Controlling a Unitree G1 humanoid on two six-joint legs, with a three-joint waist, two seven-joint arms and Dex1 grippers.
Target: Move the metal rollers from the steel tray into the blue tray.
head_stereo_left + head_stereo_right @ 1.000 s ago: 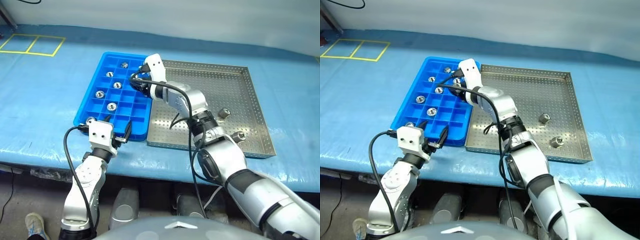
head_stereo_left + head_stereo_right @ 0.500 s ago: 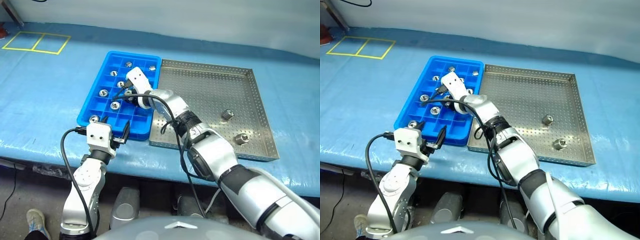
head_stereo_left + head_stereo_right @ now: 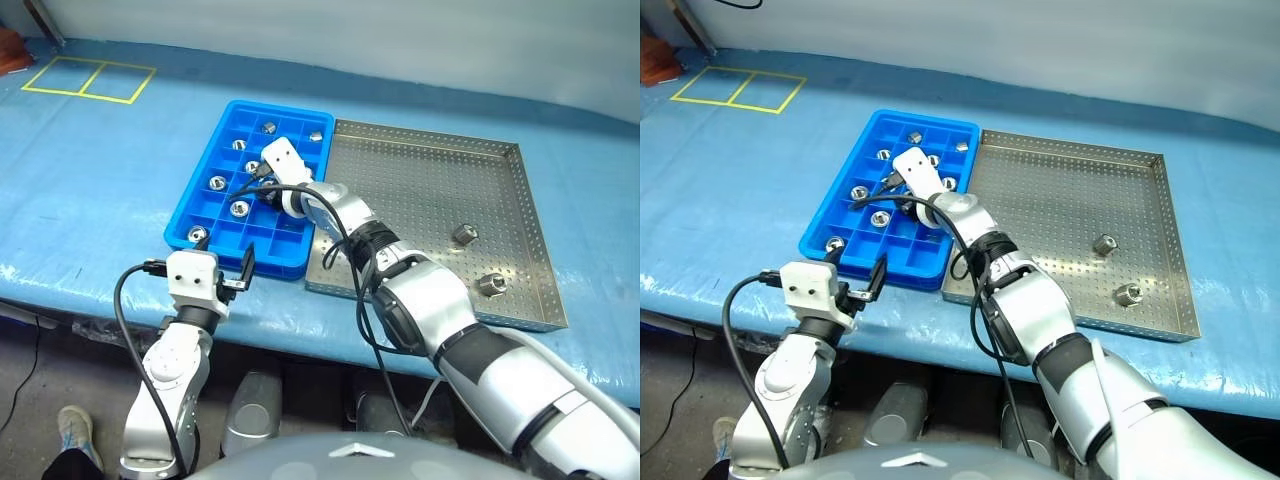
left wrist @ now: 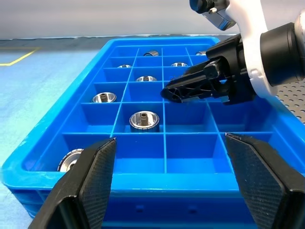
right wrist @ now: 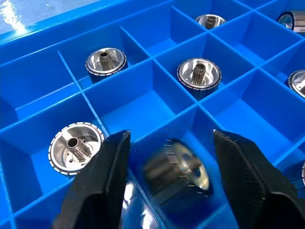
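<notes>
Dropping a blurry roller between the right gripper's spread jaws into a blue tray cell; two more sitting in the steel tray. Left gripper gaping wide, holding nothing.

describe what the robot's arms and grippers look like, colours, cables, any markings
Both arms are jointed silver-grey metal segments with black bands at some joints; the right forearm ends in a white-and-black shell. Each wrist carries a white boxy block. The left gripper and right gripper each have two black fingers, wedge-shaped with a fine textured surface. Loose black cables loop along both arms. I can't make out any markings.
</notes>
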